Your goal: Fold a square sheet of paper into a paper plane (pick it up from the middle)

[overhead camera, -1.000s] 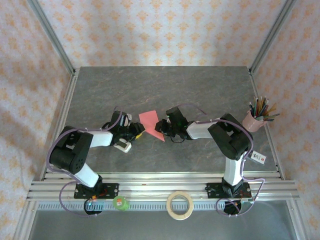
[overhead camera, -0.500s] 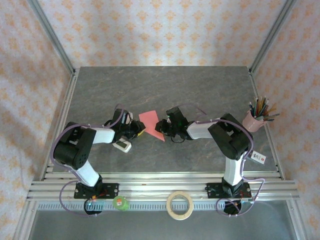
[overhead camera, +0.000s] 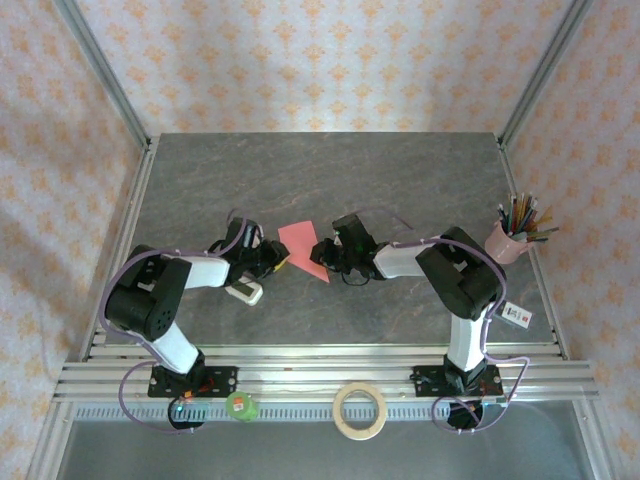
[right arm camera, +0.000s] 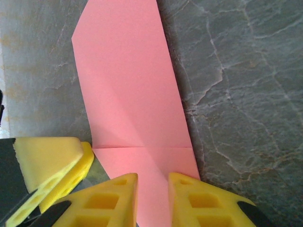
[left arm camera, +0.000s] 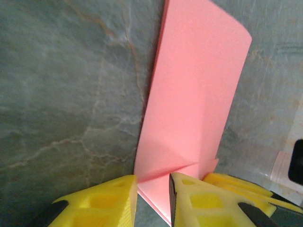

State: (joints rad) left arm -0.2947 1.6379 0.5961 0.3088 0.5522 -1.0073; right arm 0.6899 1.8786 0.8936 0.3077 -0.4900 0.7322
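Note:
The pink-red sheet of paper [overhead camera: 303,245] lies flat on the grey table, folded into a long strip with a slanted point at its near end. Creases cross it in the left wrist view [left arm camera: 194,94] and the right wrist view [right arm camera: 128,90]. My left gripper [overhead camera: 275,258] sits at the paper's left near edge, and its yellow fingers [left arm camera: 153,194] stand a narrow gap apart over the folded corner. My right gripper [overhead camera: 322,255] is at the right near edge, and its fingers [right arm camera: 153,198] straddle the paper's tip, slightly apart. Both are low, close to each other.
A small white gadget [overhead camera: 245,292] lies just under the left forearm. A pink cup of pens [overhead camera: 510,240] stands at the right edge with a tag card [overhead camera: 515,314] near it. A tape roll [overhead camera: 360,410] and a green object [overhead camera: 241,405] rest on the front rail.
The left gripper has edged slightly forward and right, closer to the paper's left edge. The right gripper and the paper have stayed in place.

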